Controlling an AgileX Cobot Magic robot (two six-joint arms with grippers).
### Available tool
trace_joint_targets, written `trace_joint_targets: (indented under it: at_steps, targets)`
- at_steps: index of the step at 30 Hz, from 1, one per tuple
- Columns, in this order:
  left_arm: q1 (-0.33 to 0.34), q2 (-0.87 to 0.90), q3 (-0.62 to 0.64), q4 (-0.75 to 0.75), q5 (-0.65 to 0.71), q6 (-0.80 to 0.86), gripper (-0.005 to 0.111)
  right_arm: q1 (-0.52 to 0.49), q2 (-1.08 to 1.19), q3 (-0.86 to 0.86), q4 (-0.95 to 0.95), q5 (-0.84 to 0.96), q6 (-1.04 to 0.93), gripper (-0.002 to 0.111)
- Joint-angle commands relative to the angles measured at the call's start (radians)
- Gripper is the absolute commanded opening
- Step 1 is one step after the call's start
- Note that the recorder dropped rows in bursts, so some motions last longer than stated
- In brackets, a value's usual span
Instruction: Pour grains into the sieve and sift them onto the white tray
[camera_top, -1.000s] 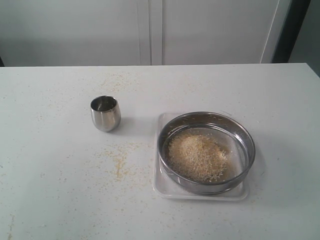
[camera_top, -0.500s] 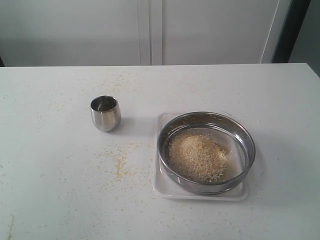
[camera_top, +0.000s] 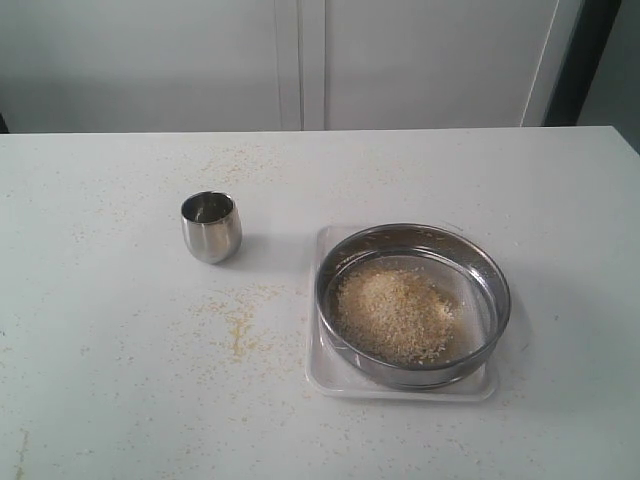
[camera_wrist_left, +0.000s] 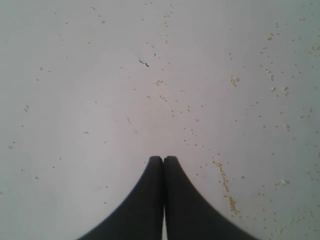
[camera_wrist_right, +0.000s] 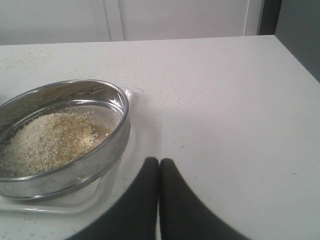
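While left claw (camera_wrist_left: 163, 159) and right claw (camera_wrist_right: 159, 161) sit closed, empty, grains (camera_top: 392, 315) (beige mound) fill the sieve (camera_top: 410, 232).

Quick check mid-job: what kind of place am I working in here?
Probably a lab test bench, not a kitchen: a plain white table dusted with spilled grains, flat white panels behind, and just a steel cup plus the sieve on the white tray.
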Motion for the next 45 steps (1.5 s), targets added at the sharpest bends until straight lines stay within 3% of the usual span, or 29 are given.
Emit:
trace_joint_targets:
  at_steps: [1, 9, 12, 17, 22, 28, 45]
  targets:
    - [0.003, -0.008, 0.007, -0.008, 0.011, 0.003, 0.0, 0.005, -0.006, 0.004, -0.006, -0.064, -0.002, 0.0]
    - [0.003, -0.008, 0.007, -0.008, 0.011, 0.003, 0.0, 0.005, -0.006, 0.004, 0.007, -0.311, 0.031, 0.0]
    - [0.003, -0.008, 0.007, -0.008, 0.011, 0.003, 0.0, 0.005, -0.006, 0.004, 0.007, -0.482, 0.089, 0.0]
    - [0.003, -0.008, 0.007, -0.008, 0.011, 0.003, 0.0, 0.005, -0.006, 0.004, 0.007, -0.645, 0.43, 0.0]
    - [0.003, -0.008, 0.007, -0.008, 0.011, 0.003, 0.0, 0.005, -0.006, 0.004, 0.0, -0.688, 0.571, 0.0]
    - [0.003, -0.008, 0.007, -0.008, 0.011, 0.003, 0.0, 0.005, 0.006, -0.092, -0.048, -0.694, 0.419, 0.0]
    - [0.003, -0.008, 0.007, -0.008, 0.011, 0.003, 0.0, 0.005, 0.502, -0.417, -0.177, -0.568, 0.381, 0.0]
